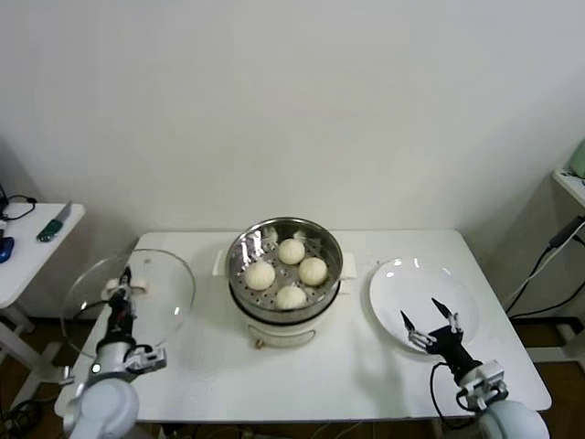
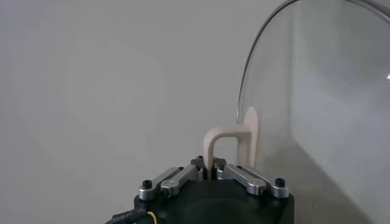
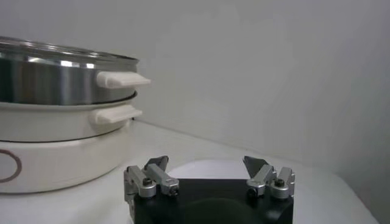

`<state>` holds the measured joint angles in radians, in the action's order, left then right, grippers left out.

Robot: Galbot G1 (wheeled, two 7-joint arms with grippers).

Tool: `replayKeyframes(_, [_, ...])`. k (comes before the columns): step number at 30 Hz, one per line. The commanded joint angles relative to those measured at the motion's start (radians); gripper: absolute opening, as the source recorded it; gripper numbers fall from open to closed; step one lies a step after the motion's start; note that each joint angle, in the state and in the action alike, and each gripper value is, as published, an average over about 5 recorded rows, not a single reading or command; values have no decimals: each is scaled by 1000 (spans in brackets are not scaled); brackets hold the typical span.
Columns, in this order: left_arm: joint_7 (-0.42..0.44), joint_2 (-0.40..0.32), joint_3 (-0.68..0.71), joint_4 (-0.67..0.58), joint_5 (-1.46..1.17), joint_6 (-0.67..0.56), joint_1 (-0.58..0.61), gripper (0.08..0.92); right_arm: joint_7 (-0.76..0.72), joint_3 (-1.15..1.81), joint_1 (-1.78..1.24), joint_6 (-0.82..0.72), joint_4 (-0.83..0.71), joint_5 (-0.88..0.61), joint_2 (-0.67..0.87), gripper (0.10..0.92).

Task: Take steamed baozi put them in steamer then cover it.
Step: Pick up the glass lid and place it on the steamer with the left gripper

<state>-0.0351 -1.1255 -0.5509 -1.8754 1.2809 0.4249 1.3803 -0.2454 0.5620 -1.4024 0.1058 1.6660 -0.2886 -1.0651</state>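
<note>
Several cream-white baozi [image 1: 291, 251] lie in the shiny steel steamer [image 1: 239, 250], which sits on a white cooker base at the table's middle. The glass cover [image 1: 164, 297] is held up over the table's left end. My left gripper [image 1: 122, 285] is shut on the cover's white handle [image 2: 230, 139], which stands clamped between its jaws in the left wrist view. My right gripper [image 1: 420, 316] hovers open over the white plate [image 1: 398, 283] on the right, nothing between its fingers. The steamer's side [image 3: 55, 79] fills part of the right wrist view.
A small side table [image 1: 27, 247] stands at far left with a few items on it. Cables [image 1: 548, 265] hang at far right beside another shelf. The table's front edge runs just before both arms.
</note>
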Motion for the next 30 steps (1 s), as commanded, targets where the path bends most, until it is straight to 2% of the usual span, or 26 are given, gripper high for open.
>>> replayKeyframes(1, [102,184,65,-290,-37,259,42,151,32,-63,108,-15,-26,5,65,823])
replayKeyframes(8, [137,239,214,-336,-58,343,-64,151,56,-119,168,-27,-48,15,52,823])
replayKeyframes(12, [186,233,321,-323,-43,360,-170,151,62,-145,192,-30,-63,23,42,823])
replayKeyframes(21, [321,38,568,-137,85,360,-445,151,63,-135,188,-26,-78,35,21,823])
replayKeyframes(30, [393,-111,644,-4,147,360,-569,151,45,-54,137,-13,-80,43,17,823])
